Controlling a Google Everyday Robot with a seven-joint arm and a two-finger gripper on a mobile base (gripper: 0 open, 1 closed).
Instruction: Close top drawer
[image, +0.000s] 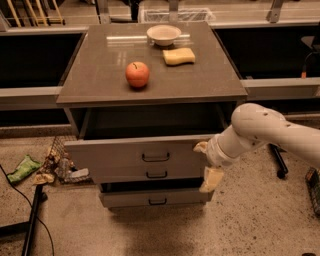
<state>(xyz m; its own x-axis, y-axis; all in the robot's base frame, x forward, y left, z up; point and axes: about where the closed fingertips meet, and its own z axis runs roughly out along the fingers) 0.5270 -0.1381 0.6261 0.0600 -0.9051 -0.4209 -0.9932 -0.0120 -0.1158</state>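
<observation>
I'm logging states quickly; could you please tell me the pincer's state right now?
Pincer: open, holding nothing, by the right front end of the top drawer.

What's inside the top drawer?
Nothing shows inside the top drawer, only dark shadow. The cabinet top covers most of it, so things could be hidden. The gripper is at the drawer front's right end.

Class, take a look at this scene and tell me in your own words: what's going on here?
A robot arm is working on a grey cabinet. Its gripper, fingers spread, sits against the right end of the top drawer front, apparently to push it shut. The drawer is partly open. An apple, a sponge and a bowl rest on top of the cabinet.
</observation>
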